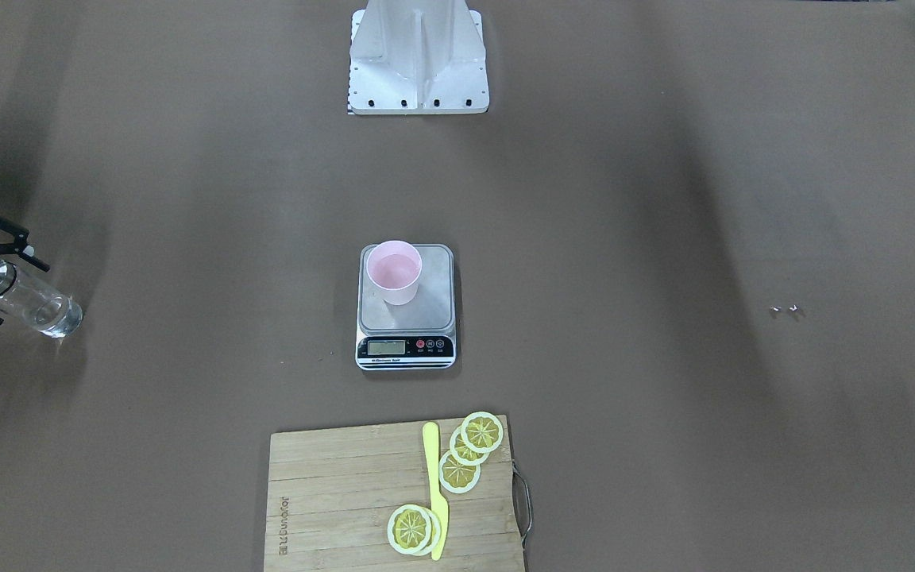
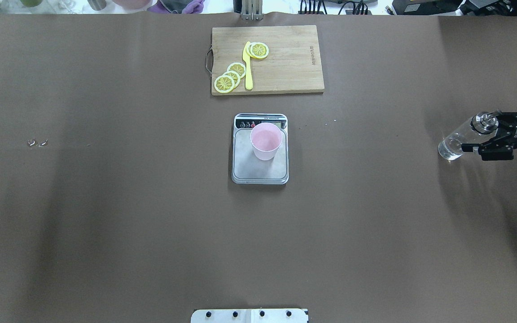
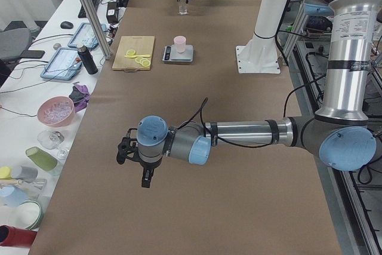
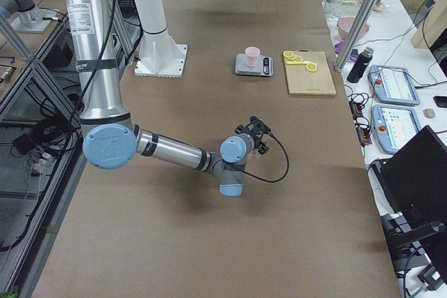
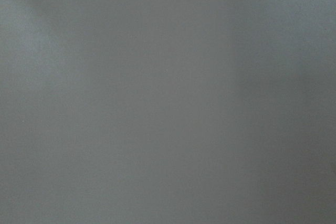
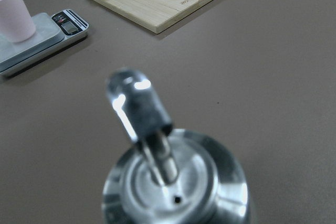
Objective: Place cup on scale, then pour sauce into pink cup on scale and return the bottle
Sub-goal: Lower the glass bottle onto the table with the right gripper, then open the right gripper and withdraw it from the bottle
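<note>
The pink cup [image 2: 265, 141] stands upright on the scale [image 2: 249, 170] at the table's centre, toward the display end of the steel platform. The clear bottle [image 2: 458, 140] stands on the table at the far right of the overhead view, and a little clear sauce [image 1: 60, 318] shows near its base. My right gripper [image 2: 483, 134] is open, with its jaws on either side of the bottle's silver collar. The right wrist view looks down on the spout [image 6: 139, 108] and shows no fingers. My left gripper [image 3: 134, 153] hangs low over bare table at the near end; it is open.
A wooden cutting board [image 2: 285, 63] with lemon slices [image 2: 229, 77] and a yellow knife [image 2: 248, 67] lies beyond the scale. The robot's white base [image 1: 418, 71] sits at the robot-side edge. Two tiny metal bits [image 2: 37, 142] lie on the left. A bench [image 3: 54, 111] with bowls and cups runs alongside.
</note>
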Robot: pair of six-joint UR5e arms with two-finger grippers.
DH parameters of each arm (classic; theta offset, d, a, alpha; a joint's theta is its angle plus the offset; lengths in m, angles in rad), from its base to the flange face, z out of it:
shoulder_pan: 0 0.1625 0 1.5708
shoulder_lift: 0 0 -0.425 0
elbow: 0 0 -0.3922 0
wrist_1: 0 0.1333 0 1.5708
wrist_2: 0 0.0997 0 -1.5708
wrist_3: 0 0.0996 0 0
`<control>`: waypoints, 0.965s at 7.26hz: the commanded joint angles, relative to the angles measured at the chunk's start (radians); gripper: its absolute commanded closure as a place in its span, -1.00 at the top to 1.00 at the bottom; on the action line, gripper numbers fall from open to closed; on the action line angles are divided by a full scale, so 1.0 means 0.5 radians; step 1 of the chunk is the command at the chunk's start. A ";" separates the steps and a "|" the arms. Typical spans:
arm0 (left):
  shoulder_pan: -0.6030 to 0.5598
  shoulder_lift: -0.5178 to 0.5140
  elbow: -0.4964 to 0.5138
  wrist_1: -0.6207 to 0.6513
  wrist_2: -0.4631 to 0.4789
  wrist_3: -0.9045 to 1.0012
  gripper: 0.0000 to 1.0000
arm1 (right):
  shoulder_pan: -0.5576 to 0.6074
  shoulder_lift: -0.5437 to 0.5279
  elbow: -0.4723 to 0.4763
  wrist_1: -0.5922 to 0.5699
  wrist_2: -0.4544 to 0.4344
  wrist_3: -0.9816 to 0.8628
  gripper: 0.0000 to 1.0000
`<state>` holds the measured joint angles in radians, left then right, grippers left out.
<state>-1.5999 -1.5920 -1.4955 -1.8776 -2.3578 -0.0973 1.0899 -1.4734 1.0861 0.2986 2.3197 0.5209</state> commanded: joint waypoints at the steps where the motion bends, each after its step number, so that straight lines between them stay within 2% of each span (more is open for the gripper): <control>1: 0.000 0.000 0.000 0.000 0.000 0.001 0.99 | 0.001 -0.041 0.037 0.004 0.012 0.020 1.00; 4: 0.000 0.003 0.000 0.000 0.000 0.001 0.99 | 0.026 -0.164 0.110 0.004 0.094 0.075 1.00; 7: 0.000 0.006 0.000 0.000 0.000 0.001 0.99 | 0.212 -0.225 0.114 -0.020 0.330 0.075 1.00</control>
<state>-1.5999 -1.5904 -1.4946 -1.8776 -2.3577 -0.0966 1.1541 -1.5729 1.1429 0.2944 2.4311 0.5581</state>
